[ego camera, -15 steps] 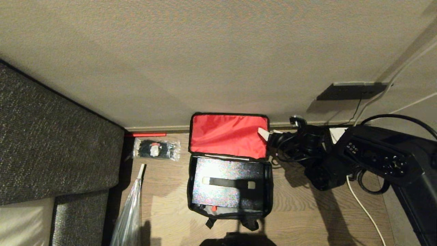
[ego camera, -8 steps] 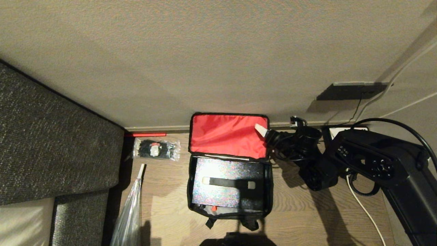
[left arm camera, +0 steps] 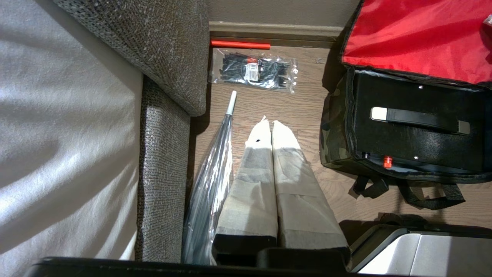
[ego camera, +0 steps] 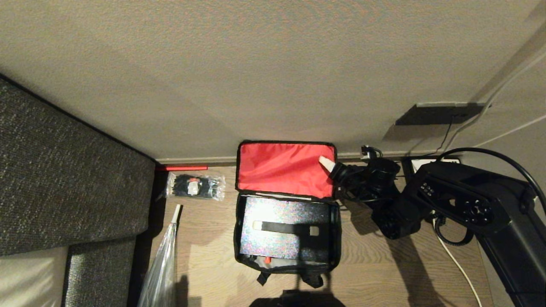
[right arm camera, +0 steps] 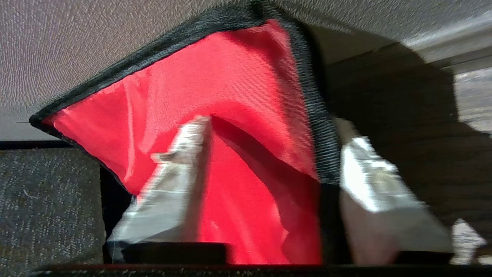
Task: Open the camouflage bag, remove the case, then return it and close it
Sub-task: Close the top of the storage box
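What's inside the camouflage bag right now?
The flat black speckled hard case with its strap handle fills the open camouflage fabric bag. Whatever lies beneath the case is covered.

The right arm (ego camera: 465,204) comes in from the right side and bends low. Its right hand (right arm camera: 269,154) has two taped fingers (right arm camera: 173,184) set apart — one on each side of a cloth edge. The left hand (left arm camera: 272,127) points down, its two fingers pressed flat together — nothing between them.
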Robot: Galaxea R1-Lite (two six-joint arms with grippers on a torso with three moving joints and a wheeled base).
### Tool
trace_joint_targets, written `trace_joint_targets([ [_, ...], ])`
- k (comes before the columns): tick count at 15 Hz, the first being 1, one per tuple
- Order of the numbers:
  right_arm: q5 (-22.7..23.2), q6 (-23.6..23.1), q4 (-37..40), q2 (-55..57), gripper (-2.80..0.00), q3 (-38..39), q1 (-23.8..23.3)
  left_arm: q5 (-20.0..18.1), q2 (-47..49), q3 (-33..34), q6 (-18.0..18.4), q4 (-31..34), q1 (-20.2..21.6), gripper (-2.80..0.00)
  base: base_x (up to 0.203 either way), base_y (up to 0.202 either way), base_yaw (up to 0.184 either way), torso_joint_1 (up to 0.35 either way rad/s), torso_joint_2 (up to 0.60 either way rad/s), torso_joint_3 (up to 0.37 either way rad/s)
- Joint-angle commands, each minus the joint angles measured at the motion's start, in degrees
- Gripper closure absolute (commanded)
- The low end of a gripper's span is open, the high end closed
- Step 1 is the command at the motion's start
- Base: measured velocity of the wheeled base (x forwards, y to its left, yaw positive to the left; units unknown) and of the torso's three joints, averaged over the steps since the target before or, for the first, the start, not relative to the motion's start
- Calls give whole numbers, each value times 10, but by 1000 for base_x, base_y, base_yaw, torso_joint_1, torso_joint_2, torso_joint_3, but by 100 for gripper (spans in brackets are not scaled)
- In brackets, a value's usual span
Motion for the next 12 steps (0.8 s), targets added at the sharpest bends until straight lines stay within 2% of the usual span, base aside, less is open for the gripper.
trace_joint_targets([
  [1, 1, 1, -7, -3, 0, 0, 3, 0, -1, 2, -1, 0, 0, 0, 0, 0, 0, 0, 0, 0],
  [5, 2, -3, -4, -21, 0, 7, 2, 0, -1, 2, 0, 0, 0, 0, 0, 0, 0, 0, 0, 0],
  [7, 5, -6, -6, -45, 0, 38, 2, 0, -2, 2, 0, 0, 0, 0, 0, 0, 0, 0, 0, 0],
  [9, 25, -32, -10, -69, 0, 79, 2, 0, -1, 2, -1, 0, 0, 0, 0, 0, 0, 0, 0, 0],
  [12, 71, -109, -17, -106, 0, 156, 2, 0, -1, 2, -1, 0, 0, 0, 0, 0, 0, 0, 0, 0],
])
